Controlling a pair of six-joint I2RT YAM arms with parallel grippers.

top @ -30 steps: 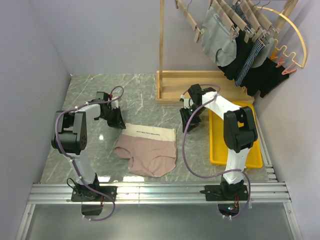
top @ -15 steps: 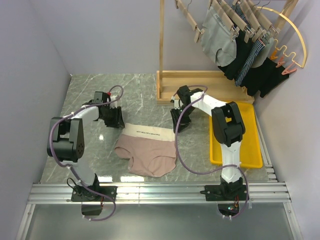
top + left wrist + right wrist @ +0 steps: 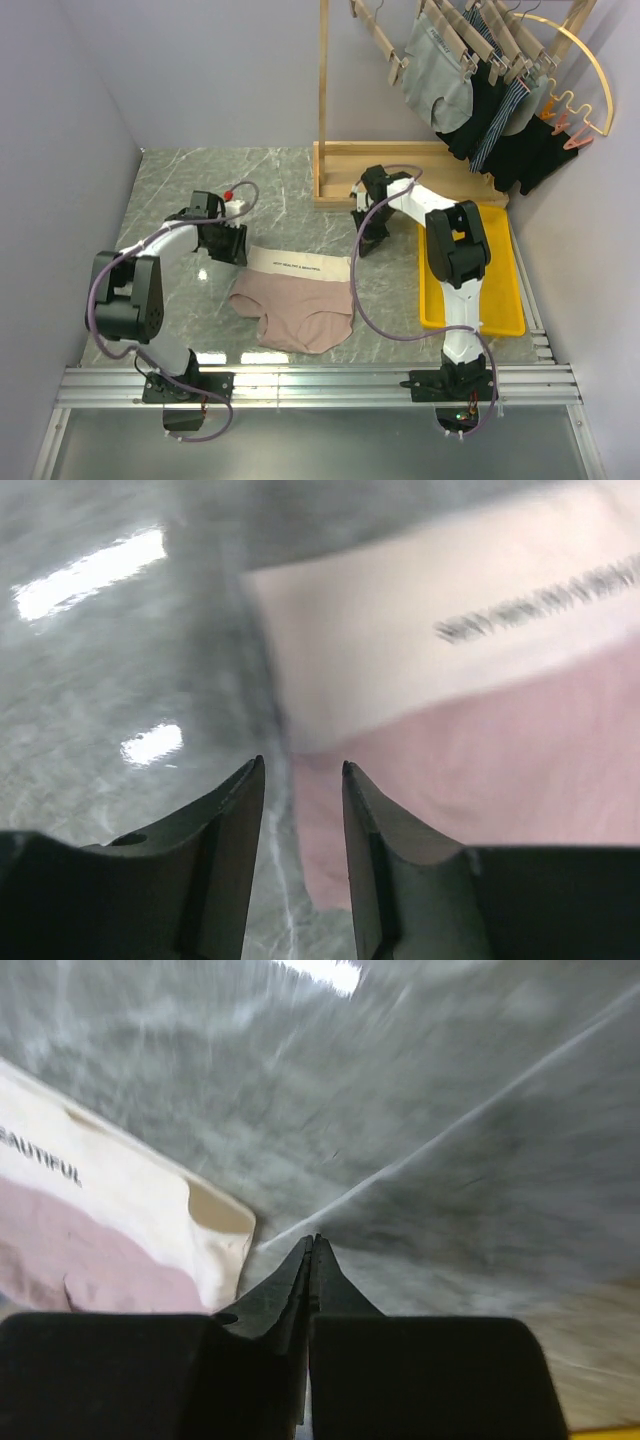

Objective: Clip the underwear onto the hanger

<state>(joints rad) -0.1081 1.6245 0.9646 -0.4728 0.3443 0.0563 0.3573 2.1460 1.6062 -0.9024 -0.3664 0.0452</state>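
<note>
The dusty-pink underwear (image 3: 295,305) lies flat on the marble table, cream waistband (image 3: 300,266) at its far side. My left gripper (image 3: 231,254) is low at the waistband's left end; in the left wrist view the gripper (image 3: 300,768) is open a little, and the left edge of the underwear (image 3: 470,720) lies just ahead of the gap. My right gripper (image 3: 362,247) is at the waistband's right end; in the right wrist view it (image 3: 315,1241) is shut and empty, beside the waistband corner (image 3: 215,1225). An empty light-wood hanger (image 3: 382,38) with clips hangs on the rack.
A yellow tray (image 3: 505,320) lies at the right under the right arm. The wooden rack base (image 3: 400,160) and post (image 3: 323,80) stand behind. Grey briefs (image 3: 440,80), black and striped garments, and a gold wire arch (image 3: 592,60) hang at upper right.
My left gripper has shifted nearer and closer to the waistband's left end. My right gripper swung left toward the waistband's right end, then eased slightly back. The underwear has not moved.
</note>
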